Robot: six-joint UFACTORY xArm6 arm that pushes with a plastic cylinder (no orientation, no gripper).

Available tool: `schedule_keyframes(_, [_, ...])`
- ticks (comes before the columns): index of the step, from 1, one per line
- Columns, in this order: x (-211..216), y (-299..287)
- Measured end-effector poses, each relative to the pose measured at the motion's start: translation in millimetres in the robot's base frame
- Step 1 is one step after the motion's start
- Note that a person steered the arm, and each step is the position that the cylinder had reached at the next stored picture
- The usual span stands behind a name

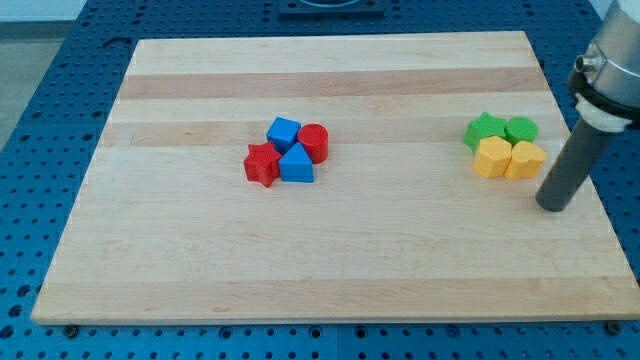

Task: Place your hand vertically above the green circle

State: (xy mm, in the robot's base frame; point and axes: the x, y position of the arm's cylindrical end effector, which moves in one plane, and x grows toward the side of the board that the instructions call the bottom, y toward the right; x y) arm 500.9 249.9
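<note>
My tip (552, 206) rested on the table (330, 270), holding nothing, just right of the yellow blocks (508, 159). The green circle (521, 129) lay up-left, not yet reached.

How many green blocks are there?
2. The green star sits at the right-hand cluster's top left; the green circle is beside it on the view's right. None seem hidden.

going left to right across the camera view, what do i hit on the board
red star → blue cube → blue triangle → red cylinder → green star → yellow block → green circle → yellow block nearer the rod → my tip, to the right of and below the green circle.
</note>
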Motion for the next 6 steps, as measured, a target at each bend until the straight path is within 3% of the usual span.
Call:
schedule_keyframes(1, [-8.1, 73.1])
schedule_keyframes(2, [-60.8, 95.4])
schedule_keyframes(3, [-142.0, 86.2])
schedule_keyframes(4, [-183.9, 72.0])
schedule_keyframes(6, [-147.8, 43.2])
